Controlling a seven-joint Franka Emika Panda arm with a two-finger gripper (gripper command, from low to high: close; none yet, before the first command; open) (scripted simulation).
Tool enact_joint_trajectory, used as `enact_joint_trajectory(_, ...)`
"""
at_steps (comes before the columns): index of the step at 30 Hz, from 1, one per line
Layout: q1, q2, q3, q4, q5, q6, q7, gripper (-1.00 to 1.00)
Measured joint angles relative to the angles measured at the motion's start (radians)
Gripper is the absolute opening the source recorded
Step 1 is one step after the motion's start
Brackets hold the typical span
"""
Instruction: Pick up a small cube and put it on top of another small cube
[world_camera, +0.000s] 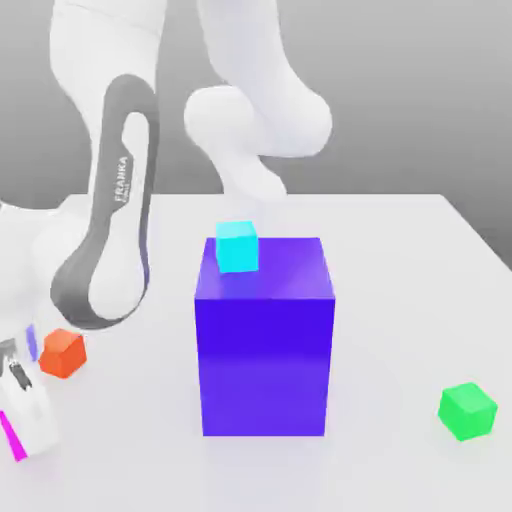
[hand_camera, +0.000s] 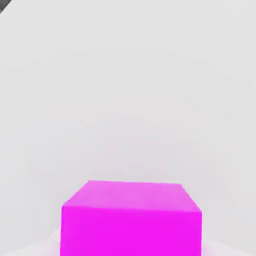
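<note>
The small cube (hand_camera: 131, 220) is bright magenta-pink and sits very close under the hand in the hand view, held above the white table. In the exterior view a sliver of this cube (world_camera: 9, 437) shows at the lower left edge, right against my gripper (world_camera: 22, 425). The gripper is raised above the table there and shut on the cube. A small cyan cube (world_camera: 237, 246) rests on the top of the big blue-purple block (world_camera: 264, 350), near its far corner on the exterior view's left.
An orange-red cube (world_camera: 63, 353) lies on the table just beyond my hand. A green cube (world_camera: 467, 410) sits at the exterior view's right, near the front. The tall blue-purple block stands mid-table, and my arm's links arch above it.
</note>
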Motion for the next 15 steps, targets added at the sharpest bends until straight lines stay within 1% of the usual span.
enact_joint_trajectory(15, 0.401, -0.199, 0.371, -0.152, -0.167, -0.035, -0.096, -1.0)
